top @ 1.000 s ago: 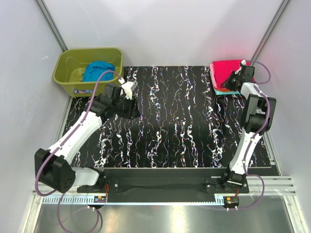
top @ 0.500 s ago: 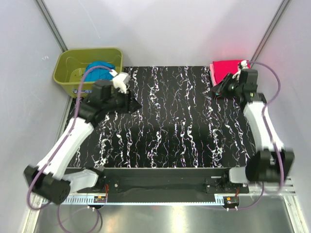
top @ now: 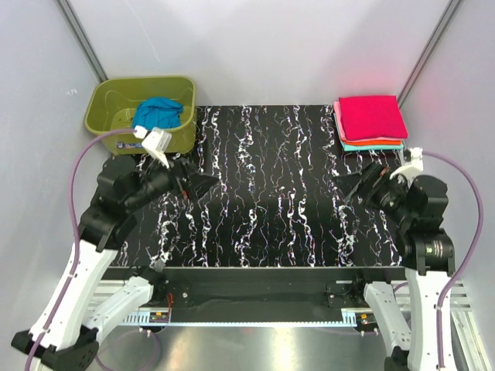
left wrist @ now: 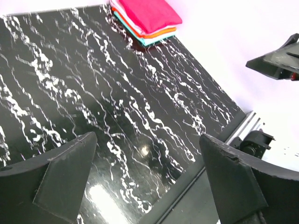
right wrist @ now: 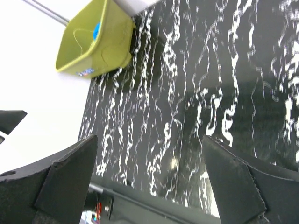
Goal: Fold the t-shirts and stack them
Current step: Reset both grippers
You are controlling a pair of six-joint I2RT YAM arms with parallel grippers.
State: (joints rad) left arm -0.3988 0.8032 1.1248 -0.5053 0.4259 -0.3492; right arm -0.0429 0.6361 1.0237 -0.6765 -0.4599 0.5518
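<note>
Black marbled table (top: 271, 193) bears neatly folded t-shirts (top: 370, 120), crimson-red on top.

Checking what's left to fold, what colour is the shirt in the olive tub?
Blue. The t-shirt in the tub shows best in the top external view.

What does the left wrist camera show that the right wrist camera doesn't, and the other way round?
Only the left wrist view shows the stack of folded t-shirts, crimson on top, at a corner of the table. Only the right wrist view shows the olive-green tub with a bit of blue cloth inside. Both show the black marbled table and their own gripper: the left gripper and the right gripper are each open with nothing between the fingers.
</note>
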